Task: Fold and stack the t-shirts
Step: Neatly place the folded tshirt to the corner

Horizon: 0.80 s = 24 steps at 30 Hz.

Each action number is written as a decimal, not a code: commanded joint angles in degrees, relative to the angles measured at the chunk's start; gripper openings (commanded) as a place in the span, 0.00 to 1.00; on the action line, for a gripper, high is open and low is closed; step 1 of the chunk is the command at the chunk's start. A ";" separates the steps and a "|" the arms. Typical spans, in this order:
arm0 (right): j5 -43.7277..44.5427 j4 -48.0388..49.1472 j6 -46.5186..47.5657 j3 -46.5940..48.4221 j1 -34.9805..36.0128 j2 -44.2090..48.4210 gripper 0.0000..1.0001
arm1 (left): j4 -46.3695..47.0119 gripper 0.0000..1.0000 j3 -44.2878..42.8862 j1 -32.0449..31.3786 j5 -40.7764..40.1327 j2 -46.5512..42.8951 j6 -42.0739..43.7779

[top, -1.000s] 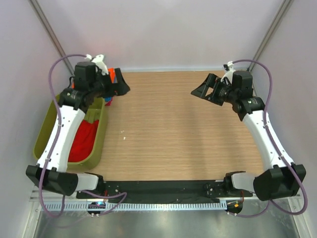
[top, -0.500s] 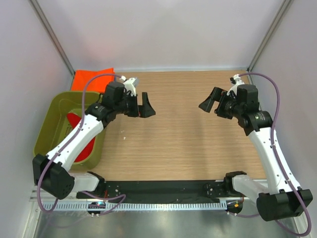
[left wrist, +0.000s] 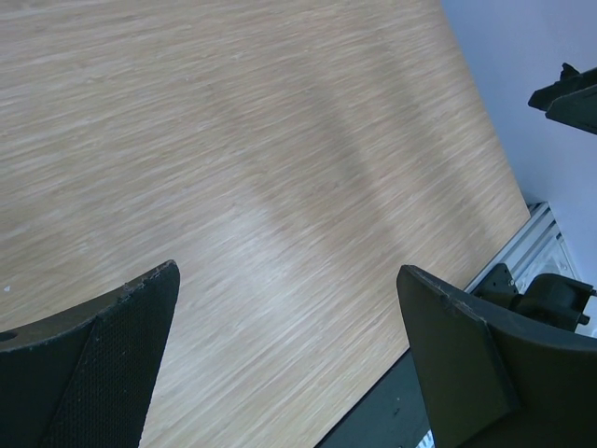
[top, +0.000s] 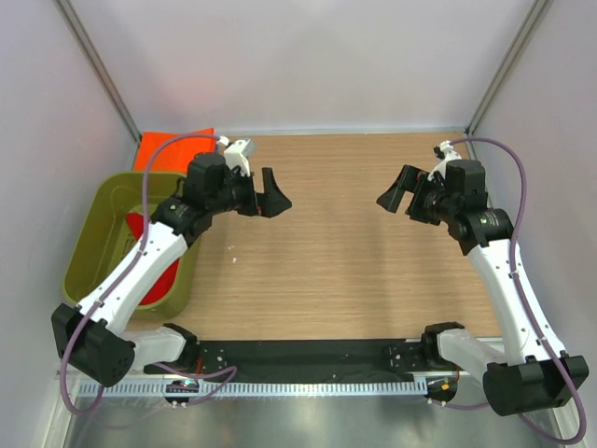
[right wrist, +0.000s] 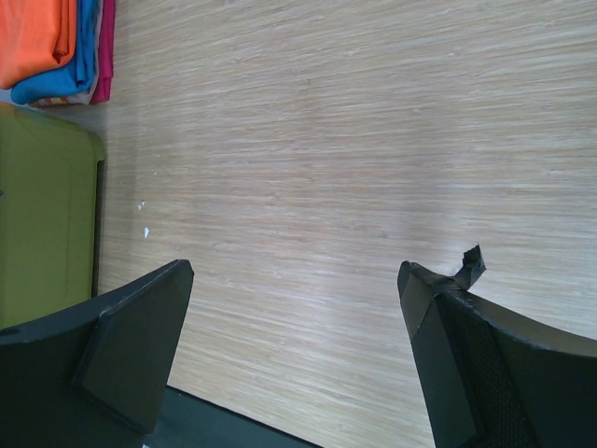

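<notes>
Seen from above, the left claw (top: 272, 194) and right claw (top: 396, 191) hang spread wide over the desk (top: 336, 271) and a red t-shirt (top: 159, 278) lies in the tub (top: 84, 252), while only the right wrist view reveals a blue t-shirt (right wrist: 65, 79) and a pink t-shirt (right wrist: 104, 47) beneath the far-corner orange t-shirt (top: 173, 147).

Both arms rise from their bases and bend inward at the elbow. The left end effector (top: 272, 194) and the right end effector (top: 399, 194) point toward each other, well apart. Each has its jaws spread wide in its wrist view, both empty.
</notes>
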<state>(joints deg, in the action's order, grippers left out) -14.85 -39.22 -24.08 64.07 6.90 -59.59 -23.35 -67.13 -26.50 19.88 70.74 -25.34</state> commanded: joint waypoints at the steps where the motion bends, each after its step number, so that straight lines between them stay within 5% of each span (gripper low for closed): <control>1: 0.70 0.64 0.70 1.67 -0.04 0.79 1.00 | 2.44 1.00 0.42 0.13 -1.16 -2.18 -0.15; 24: -0.09 1.52 -0.27 -0.44 -0.04 2.38 1.00 | 2.08 1.00 1.92 0.13 -1.69 -3.77 0.21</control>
<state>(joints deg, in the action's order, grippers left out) -14.72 -39.16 -24.12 63.79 6.90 -59.22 -23.38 -65.36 -26.50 18.57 68.69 -25.30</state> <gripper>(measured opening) 0.996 0.996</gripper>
